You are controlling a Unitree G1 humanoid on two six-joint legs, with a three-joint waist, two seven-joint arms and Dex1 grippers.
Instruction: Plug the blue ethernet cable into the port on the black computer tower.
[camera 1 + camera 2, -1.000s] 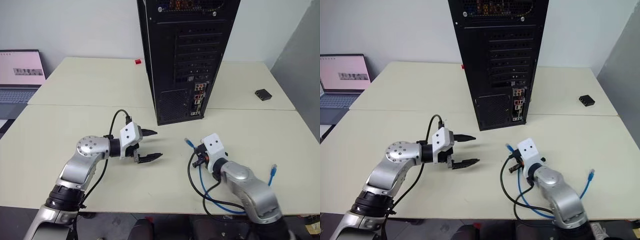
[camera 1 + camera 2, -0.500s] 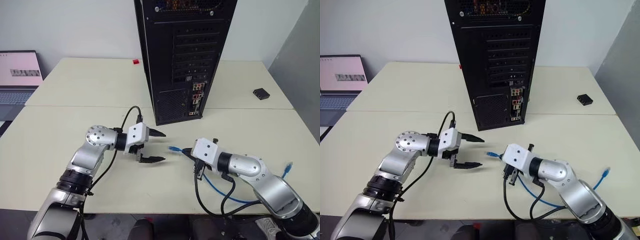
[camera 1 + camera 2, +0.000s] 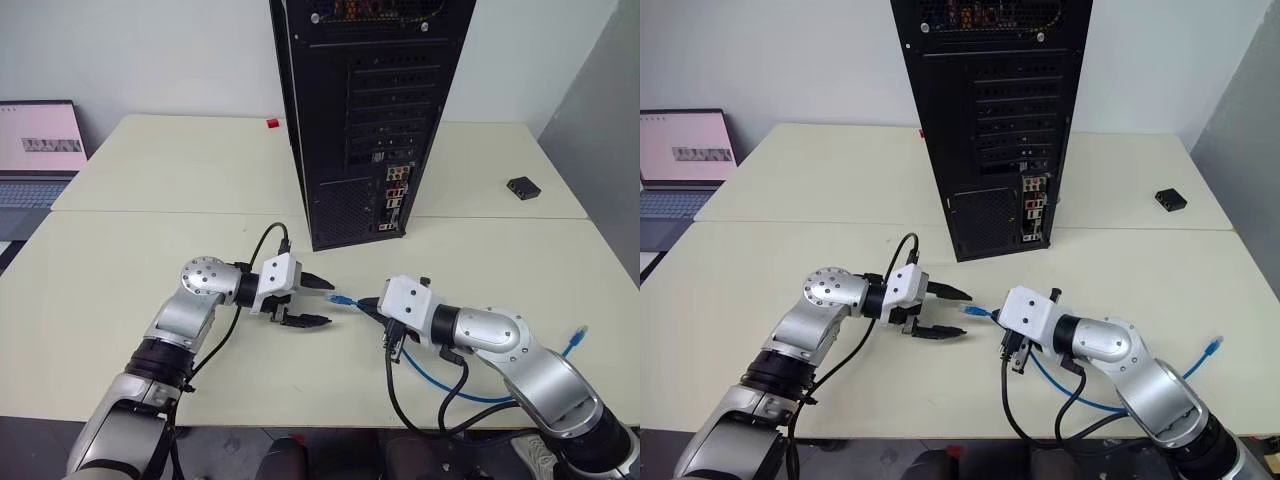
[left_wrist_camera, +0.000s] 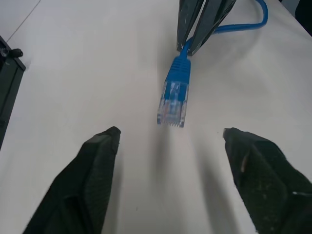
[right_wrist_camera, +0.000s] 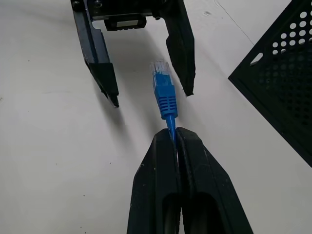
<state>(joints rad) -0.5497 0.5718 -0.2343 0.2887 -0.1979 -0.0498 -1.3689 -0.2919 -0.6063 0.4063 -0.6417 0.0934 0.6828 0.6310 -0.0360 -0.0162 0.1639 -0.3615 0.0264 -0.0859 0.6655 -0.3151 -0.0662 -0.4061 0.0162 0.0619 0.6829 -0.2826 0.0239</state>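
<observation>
The job was at an early stage, by the look of it. The blue ethernet cable (image 3: 430,362) was off the worktop (image 3: 120,270) at one end: the right gripper (image 5: 171,132) had its fingers pressed together on the cord just behind the plug (image 4: 173,100), holding that plug out level in the air toward the left gripper (image 3: 318,303). The left gripper's fingers (image 4: 92,161) stood spread, one on each side of the plug's tip and not touching it, so this seemed to be a hand-over in the making, with the plug not yet taken. The rest of the cable drooped in a loop under the right arm, and its other plug (image 3: 576,337) lay on the worktop well off to the right.

What was left was most of the task: getting a firm hold on the plug, carrying it to the black computer tower (image 3: 370,110) standing further back on the worktop, and pushing it into the port (image 3: 397,200) among the small coloured connectors low on the rear panel. Nothing was plugged into that strip as far as could be told.

Hard to make out: which of the little sockets was the right one, since they were too small to tell apart in the head views. Which way the plug's latch faced was not clear either. The loop of cable was partly hidden behind the right arm and its black leads, and the tower's top was cut off.
</observation>
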